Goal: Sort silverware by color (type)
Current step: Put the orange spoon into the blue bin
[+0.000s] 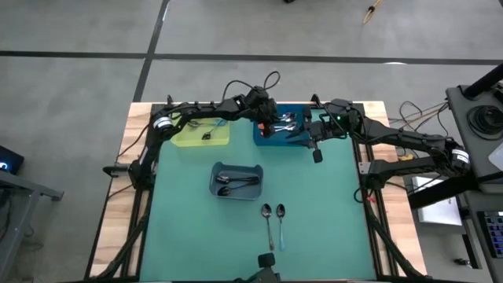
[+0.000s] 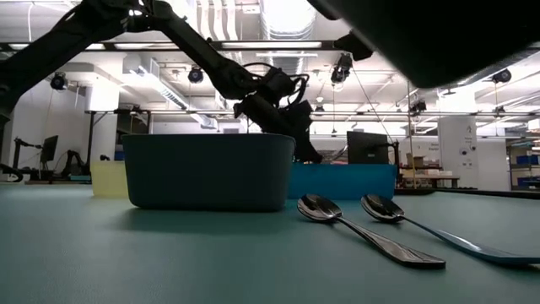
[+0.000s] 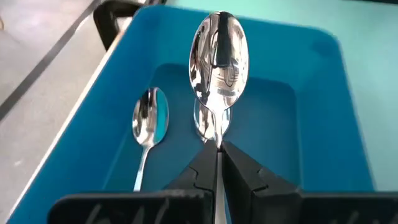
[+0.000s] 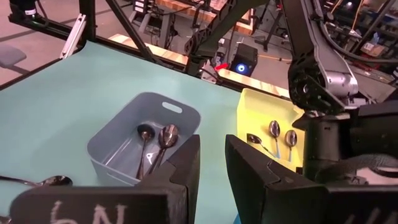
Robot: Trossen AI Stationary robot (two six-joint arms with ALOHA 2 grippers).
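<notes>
On my screens the teal mat carries three bins: blue bin and yellow bin by its far edge, grey bin mid-mat. My left gripper hangs over the blue bin, jaws pinched tight on a shiny spoon. My right gripper waits beside that bin, fingers slightly parted, holding nothing. Two loose spoons lie near the mat's front edge; others sit in every bin.
</notes>
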